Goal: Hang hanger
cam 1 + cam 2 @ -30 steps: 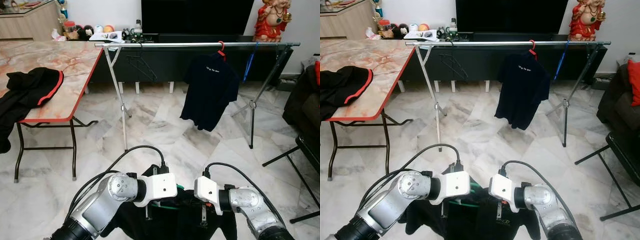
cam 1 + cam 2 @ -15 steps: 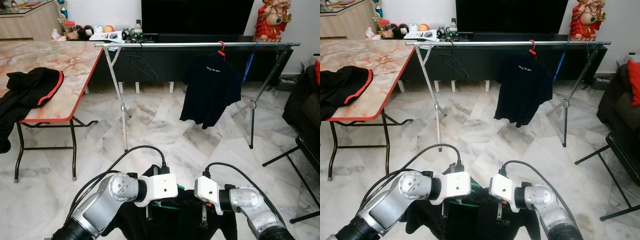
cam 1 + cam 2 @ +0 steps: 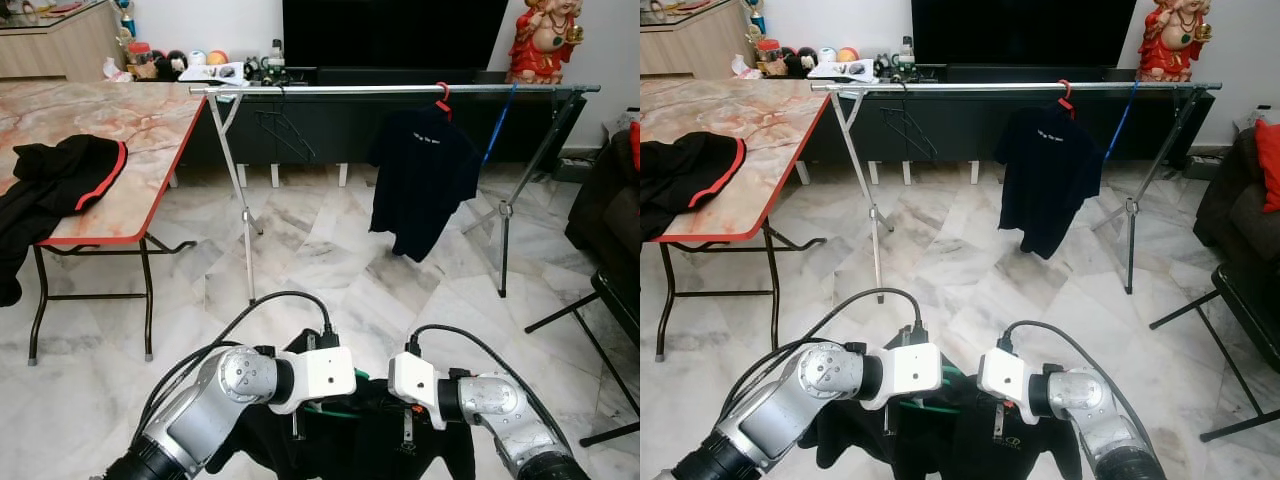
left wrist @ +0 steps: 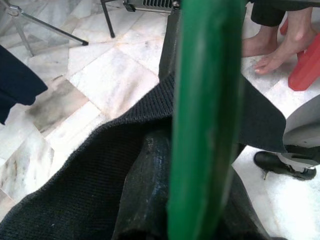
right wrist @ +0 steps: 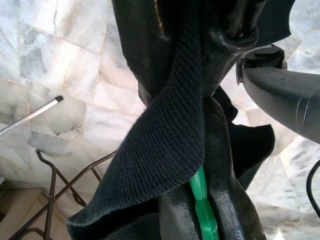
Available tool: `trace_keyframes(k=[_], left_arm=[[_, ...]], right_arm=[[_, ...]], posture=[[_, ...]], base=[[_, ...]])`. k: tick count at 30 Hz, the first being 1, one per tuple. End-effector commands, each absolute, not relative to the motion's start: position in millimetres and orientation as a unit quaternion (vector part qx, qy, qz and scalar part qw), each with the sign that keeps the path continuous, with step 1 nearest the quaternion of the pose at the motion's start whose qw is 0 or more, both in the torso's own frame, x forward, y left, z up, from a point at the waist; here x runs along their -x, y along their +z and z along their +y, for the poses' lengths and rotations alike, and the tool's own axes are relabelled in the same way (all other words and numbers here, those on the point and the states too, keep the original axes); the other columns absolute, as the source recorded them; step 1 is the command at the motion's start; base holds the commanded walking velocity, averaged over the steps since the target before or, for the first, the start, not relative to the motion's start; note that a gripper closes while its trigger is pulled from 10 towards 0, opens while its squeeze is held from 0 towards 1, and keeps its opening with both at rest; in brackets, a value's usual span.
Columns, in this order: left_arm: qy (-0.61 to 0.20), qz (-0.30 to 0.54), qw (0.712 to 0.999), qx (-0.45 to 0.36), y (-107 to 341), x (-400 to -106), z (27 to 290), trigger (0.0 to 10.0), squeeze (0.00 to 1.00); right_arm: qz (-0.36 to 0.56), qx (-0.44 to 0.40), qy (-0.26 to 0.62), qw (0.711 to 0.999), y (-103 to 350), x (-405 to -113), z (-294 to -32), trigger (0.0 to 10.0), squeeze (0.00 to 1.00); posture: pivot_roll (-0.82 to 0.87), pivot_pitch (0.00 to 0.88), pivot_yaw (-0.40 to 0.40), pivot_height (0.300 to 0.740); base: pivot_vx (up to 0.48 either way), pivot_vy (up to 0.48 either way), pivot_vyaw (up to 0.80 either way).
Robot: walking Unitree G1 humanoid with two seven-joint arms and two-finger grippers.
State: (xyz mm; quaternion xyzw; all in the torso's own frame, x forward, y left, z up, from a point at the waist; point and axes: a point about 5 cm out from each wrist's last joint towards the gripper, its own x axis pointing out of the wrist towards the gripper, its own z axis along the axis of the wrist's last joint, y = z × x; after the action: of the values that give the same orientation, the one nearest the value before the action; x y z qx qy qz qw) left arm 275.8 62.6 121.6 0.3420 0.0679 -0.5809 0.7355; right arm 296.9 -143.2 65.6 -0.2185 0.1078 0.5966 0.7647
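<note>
Marble floor [image 3: 330, 270] stretches to a clothes rail [image 3: 400, 89] holding one shirt [image 3: 425, 175].
Low in front, left gripper [image 3: 297, 428] and right gripper [image 3: 407, 430] both pinch a green hanger [image 4: 200, 125] wearing a dark garment [image 3: 970, 440]; nowhere near the rail.

Glossy green plastic hanger [image 4: 200, 125], matt black knit garment [image 5: 170, 150], polished marble floor [image 3: 330, 260]

Two silver arms with white wrist housings, looping black cables, black-fingered pincers.
</note>
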Motion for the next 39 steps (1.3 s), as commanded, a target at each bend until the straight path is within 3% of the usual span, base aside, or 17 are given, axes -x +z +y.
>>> trace_keyframes(k=[1, 2, 3, 4, 27, 39], left_arm=[[-0.605, 0.056, 0.722, -0.33, 119.2, -267.9, 49.8, 0.0, 0.38], [-0.605, 0.055, 0.723, -0.33, 119.4, -268.0, 49.6, 0.0, 0.38], [-0.604, 0.055, 0.723, -0.33, 119.4, -267.9, 49.5, 0.0, 0.38], [-0.604, 0.055, 0.723, -0.33, 119.5, -267.9, 49.5, 0.0, 0.38], [-0.57, 0.089, 0.746, -0.332, 108.4, -279.1, 67.9, 0.0, 0.38], [-0.528, 0.122, 0.752, -0.375, 95.0, -287.2, 81.8, 0.0, 0.39]], right_arm=[[0.063, 0.226, 0.589, 0.773, 81.3, -306.3, -132.3, 10.0, 0.0], [0.063, 0.225, 0.589, 0.773, 81.3, -306.3, -132.2, 10.0, 0.47], [0.063, 0.224, 0.589, 0.774, 81.4, -306.4, -132.2, 10.0, 0.87], [0.064, 0.224, 0.589, 0.774, 81.4, -306.4, -132.3, 10.0, 1.0], [0.031, 0.25, 0.55, 0.796, 106.2, -316.9, -151.3, 10.0, 1.0], [0.042, 0.233, 0.581, 0.778, 114.0, -310.1, -153.2, 10.0, 1.0]], posture=[[0.12, 0.049, -0.006, 0.74], [0.12, 0.046, -0.006, 0.74], [0.11, 0.045, -0.006, 0.74], [0.11, 0.045, -0.006, 0.74], [0.1, 0.066, -0.005, 0.74], [0.1, 0.069, -0.006, 0.74]], base=[[0.0, 0.0, 0.0], [0.0, 0.0, 0.0], [0.0, 0.0, 0.0], [0.0, 0.0, 0.0], [0.0, 0.0, 0.0], [0.0, 0.0, 0.0]])
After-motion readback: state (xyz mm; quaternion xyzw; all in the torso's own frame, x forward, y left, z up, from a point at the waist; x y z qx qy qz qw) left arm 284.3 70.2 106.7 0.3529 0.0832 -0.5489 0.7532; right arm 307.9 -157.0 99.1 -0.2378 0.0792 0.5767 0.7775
